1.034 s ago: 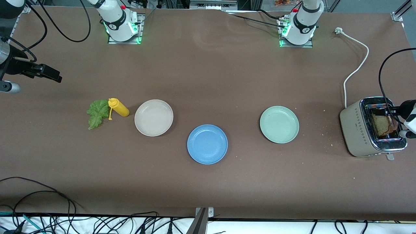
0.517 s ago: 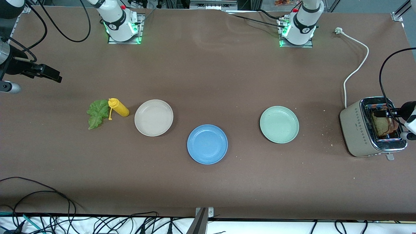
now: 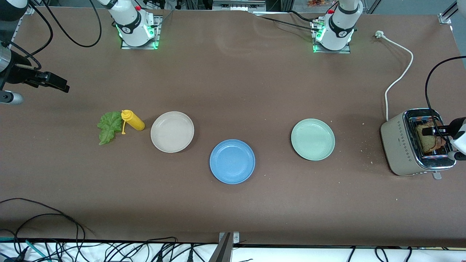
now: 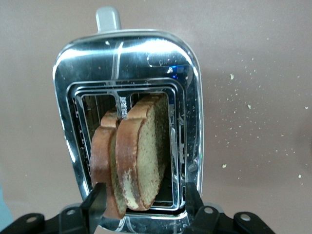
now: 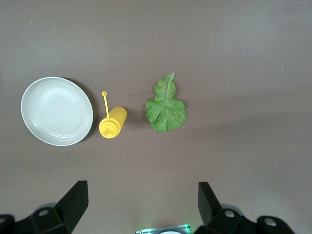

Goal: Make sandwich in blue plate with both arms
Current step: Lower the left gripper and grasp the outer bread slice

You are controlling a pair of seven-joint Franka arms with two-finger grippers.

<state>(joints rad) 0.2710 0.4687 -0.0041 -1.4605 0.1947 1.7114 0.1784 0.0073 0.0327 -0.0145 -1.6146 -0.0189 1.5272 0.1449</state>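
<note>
- The blue plate lies near the middle of the brown surface. It is nearer to the front camera than the two other plates. The clock directions below are read in the front view, with this plate as the centre.
- At about 10 o'clock, near it, lies the beige plate. At about 2 o'clock lies the pale green plate.
- At about 9 to 10 o'clock, past the beige plate, a yellow bottle lies on its side. The lettuce leaf lies flat just beside it, toward the right arm's end.
- At about 3 o'clock, at the left arm's end, stands the toaster. Two brown bread slices stick up from its slot, leaning on each other.
- The left tool is over the toaster slot. Its fingers are spread, one on each side of both slices. One finger is at the outer slice and the other is apart from the bread, so it is not gripping.
- The right tool hovers with its fingers wide apart and holds nothing. It is over the surface at about 10 o'clock, toward the right arm's end.
- A white cord runs from the toaster toward 1 o'clock.
</note>
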